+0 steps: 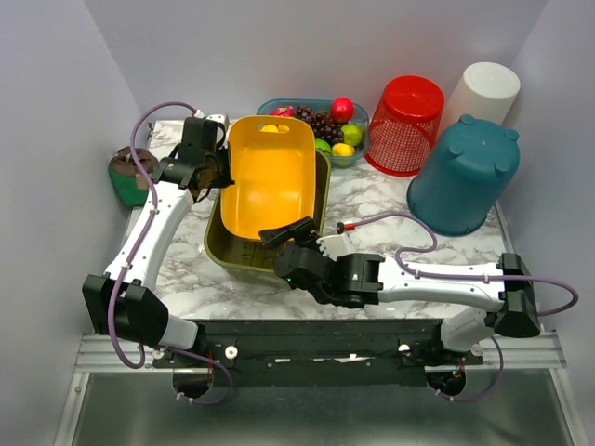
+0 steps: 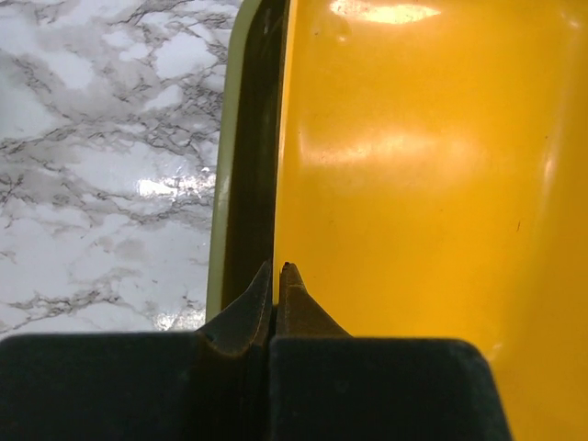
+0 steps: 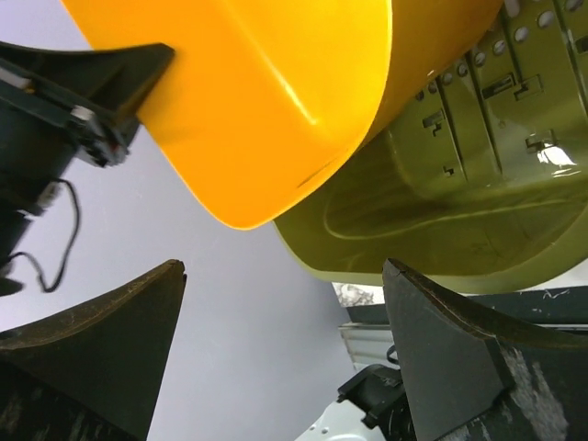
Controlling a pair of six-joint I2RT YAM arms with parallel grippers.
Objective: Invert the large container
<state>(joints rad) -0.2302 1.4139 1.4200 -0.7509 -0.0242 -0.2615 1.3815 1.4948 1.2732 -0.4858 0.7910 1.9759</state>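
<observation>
Fingers of our left gripper clamp the left rim of the large yellow plastic tub, held tilted above the olive-green plastic crate, its long axis running straight away from our right gripper's spread fingers, nearest its near end.

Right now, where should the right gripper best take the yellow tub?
Probably its near-end rim, approached from the near side: the yellow tub is held tilted over the olive crate, that end exposed before the open right gripper. The left gripper pinches the left rim.
</observation>
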